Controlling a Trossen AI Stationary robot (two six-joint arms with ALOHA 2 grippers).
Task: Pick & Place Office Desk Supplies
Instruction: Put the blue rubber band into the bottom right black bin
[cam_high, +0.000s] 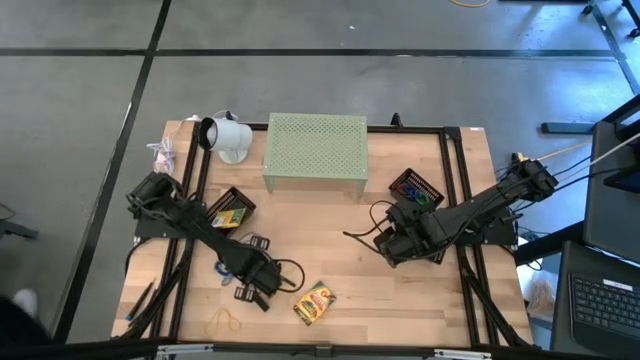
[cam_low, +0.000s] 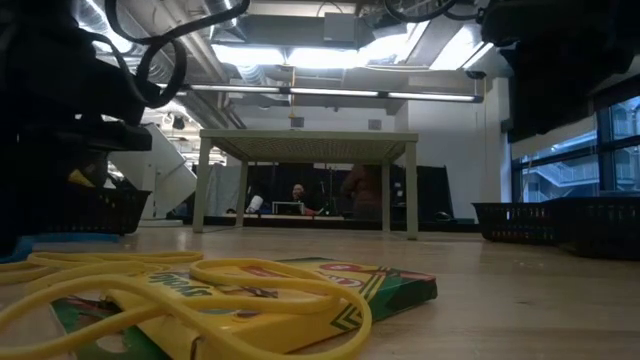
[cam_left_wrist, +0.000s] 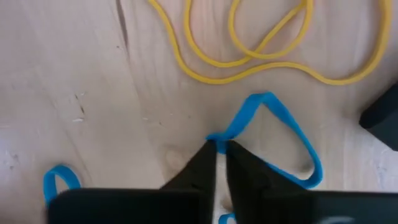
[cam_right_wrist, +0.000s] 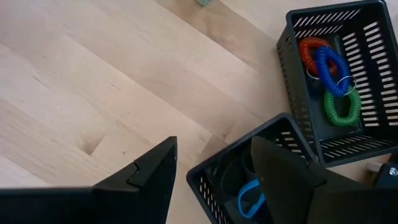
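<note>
My left gripper (cam_left_wrist: 217, 152) points down at the wooden table near its front left, shut on a blue rubber band (cam_left_wrist: 283, 134) that lies flat. A second blue band (cam_left_wrist: 59, 180) and several yellow rubber bands (cam_left_wrist: 261, 43) lie close by on the wood. My right gripper (cam_right_wrist: 214, 165) hangs open with nothing between its fingers, above the near edge of a black mesh tray (cam_right_wrist: 214, 180) that holds a blue band (cam_right_wrist: 252, 199). A second black tray (cam_right_wrist: 367, 81) holds red, blue and green coil rings (cam_right_wrist: 329, 68). My left gripper pinches one bend of the blue band's loop (cam_left_wrist: 216, 138) between its two fingertips. The fingers come from above, pointing down. The rest of the loop (cam_left_wrist: 305, 149) lies spread on the table beside the fingers.
A yellow-green crayon box (cam_high: 315, 302) lies near the front edge, with yellow bands (cam_high: 225, 320) to its left. A black tray (cam_high: 230, 208) with another such box stands at the left. The pale green perforated stand (cam_high: 315, 150) and a white object (cam_high: 230, 135) are at the back.
</note>
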